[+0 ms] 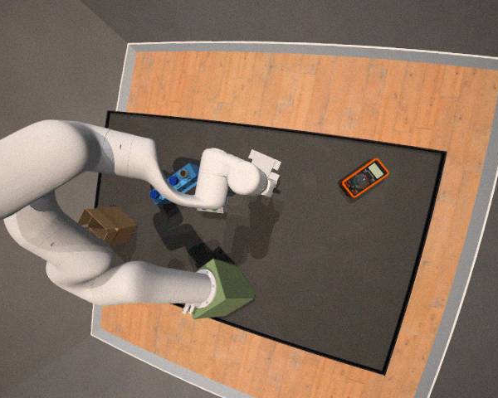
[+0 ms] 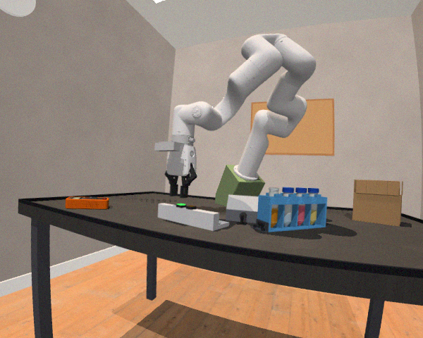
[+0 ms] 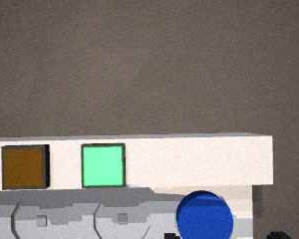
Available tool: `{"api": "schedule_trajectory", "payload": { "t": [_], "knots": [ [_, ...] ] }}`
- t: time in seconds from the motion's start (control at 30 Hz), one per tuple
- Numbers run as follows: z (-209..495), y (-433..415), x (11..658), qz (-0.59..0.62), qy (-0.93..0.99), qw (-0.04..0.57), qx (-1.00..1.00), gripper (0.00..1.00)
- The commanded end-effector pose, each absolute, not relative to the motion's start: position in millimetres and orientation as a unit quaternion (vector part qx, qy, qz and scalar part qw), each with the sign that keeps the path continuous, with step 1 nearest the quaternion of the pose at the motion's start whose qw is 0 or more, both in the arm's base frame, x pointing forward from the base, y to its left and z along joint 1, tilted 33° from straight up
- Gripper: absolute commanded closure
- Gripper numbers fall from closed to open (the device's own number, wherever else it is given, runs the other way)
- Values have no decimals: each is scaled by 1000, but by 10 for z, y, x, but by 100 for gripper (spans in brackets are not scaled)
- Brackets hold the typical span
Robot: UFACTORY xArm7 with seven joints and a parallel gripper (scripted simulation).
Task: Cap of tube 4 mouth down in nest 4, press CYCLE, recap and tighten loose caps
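Observation:
The white cap tray fills the lower part of the wrist view. Its green lamp is lit and the amber lamp is dark. The blue cap lies in the rightmost nest; the nests to its left are empty. In the side view my gripper hangs above the tray, fingers partly apart with nothing between them. The blue tube rack holds four tubes. The leftmost tube there has no cap; the other three have blue caps.
A white-grey key housing stands between the tray and the rack. The arm's green base block is behind it. A cardboard box stands at the right, and an orange multimeter lies at the left.

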State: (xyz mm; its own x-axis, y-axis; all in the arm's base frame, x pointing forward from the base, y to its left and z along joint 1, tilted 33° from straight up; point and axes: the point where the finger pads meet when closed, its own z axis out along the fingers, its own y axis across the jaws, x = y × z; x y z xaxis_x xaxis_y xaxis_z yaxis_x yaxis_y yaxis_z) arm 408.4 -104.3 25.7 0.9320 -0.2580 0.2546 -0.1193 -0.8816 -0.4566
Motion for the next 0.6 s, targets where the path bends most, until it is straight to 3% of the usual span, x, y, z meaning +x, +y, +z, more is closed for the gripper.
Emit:
{"api": "schedule_trajectory", "payload": {
  "t": [0.0,0.57],
  "knots": [
    [4,-967,4241,-162,96,232,-954,54],
    [-101,-920,4289,-162,96,232,-954,54]
  ]
}}
